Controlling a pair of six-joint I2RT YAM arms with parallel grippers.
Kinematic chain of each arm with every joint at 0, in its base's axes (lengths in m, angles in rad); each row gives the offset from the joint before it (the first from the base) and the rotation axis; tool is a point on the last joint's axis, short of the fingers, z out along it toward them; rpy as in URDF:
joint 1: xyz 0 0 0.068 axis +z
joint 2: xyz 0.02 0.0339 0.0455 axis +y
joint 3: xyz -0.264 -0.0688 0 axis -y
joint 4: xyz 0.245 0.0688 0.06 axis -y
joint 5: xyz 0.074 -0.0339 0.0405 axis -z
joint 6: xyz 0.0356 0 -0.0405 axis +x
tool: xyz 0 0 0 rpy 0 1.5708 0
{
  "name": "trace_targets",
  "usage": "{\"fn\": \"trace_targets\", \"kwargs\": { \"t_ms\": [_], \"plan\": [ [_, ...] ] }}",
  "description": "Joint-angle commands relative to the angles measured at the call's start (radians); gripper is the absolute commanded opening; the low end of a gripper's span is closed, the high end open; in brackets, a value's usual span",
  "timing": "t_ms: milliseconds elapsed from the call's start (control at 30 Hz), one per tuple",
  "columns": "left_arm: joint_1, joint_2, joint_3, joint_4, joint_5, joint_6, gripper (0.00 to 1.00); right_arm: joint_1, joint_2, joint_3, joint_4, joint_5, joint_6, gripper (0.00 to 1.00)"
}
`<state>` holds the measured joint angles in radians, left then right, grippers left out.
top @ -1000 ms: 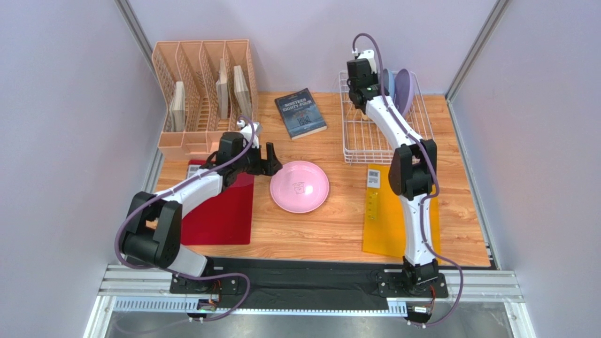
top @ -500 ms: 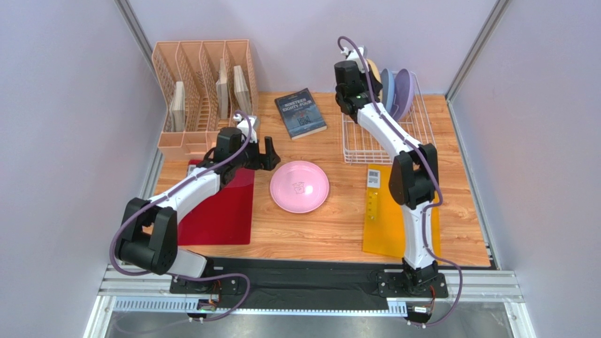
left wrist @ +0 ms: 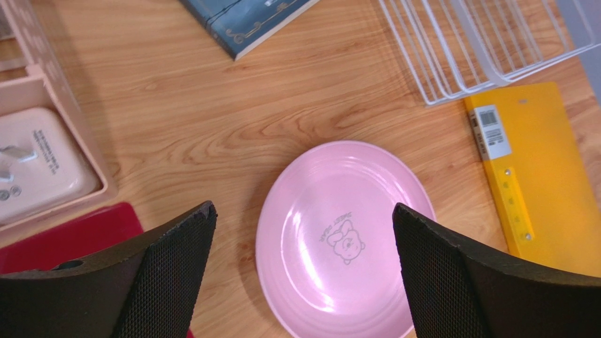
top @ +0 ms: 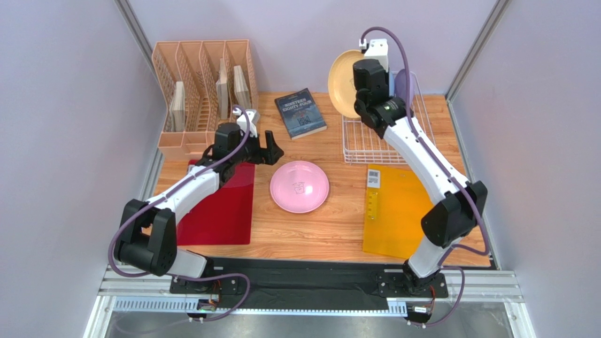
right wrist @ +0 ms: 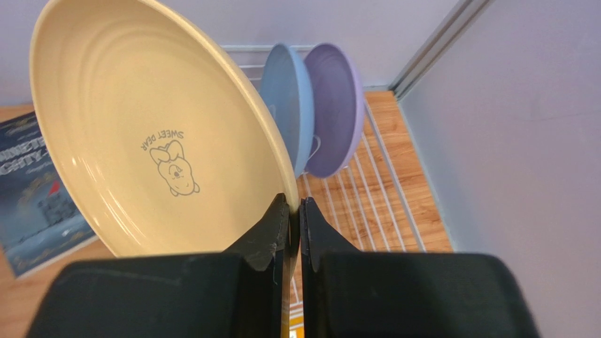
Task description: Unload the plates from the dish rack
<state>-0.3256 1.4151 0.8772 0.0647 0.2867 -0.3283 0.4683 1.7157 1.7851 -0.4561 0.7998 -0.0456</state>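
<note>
The cream-tan plate (right wrist: 141, 141) is pinched at its rim between the fingers of the right claw (right wrist: 295, 211), which are closed down to the thickness of the plate. It is held on edge in the air, clear of the prongs, over the far left corner of the dish rack (top: 367, 144), with its hollow face turned away from the rack. The rim is probably gripped because it is the only part thin enough to be spanned. The upright pose matches the way plates are stood in the rack.

The light blue plate (right wrist: 286, 98) and the lavender plate (right wrist: 335, 105) are seen standing on edge at the far end of the rack, close side by side; whether they touch cannot be told. The pink plate (top: 299, 186) is laid flat, face up, on the tabletop (top: 331, 225), left of the rack's near end and apart from it.

The left claw (left wrist: 302, 215) is spread wide and nothing is held in it. It is hung over the pink plate's far-left side, away from the rack.

Two plates are judged to be out of the rack and two left in it. The held plate would need to be tipped flat before being set down left of the rack.
</note>
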Motion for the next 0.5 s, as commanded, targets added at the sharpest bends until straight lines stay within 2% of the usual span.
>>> {"fn": "trace_targets", "kwargs": {
  "t_ms": [0,167,467],
  "plan": [
    [-0.004,-0.031,0.046,0.145,0.1,-0.051,1.0,-0.003,-0.106,-0.075,-0.085,-0.239,0.162,0.0],
    [-0.004,-0.002,0.065,0.225,0.161,-0.086,1.0,-0.005,-0.178,-0.197,-0.067,-0.518,0.263,0.0],
    [-0.004,0.056,0.057,0.357,0.209,-0.14,1.0,-0.007,-0.237,-0.37,0.04,-0.838,0.406,0.0]
  ]
}}
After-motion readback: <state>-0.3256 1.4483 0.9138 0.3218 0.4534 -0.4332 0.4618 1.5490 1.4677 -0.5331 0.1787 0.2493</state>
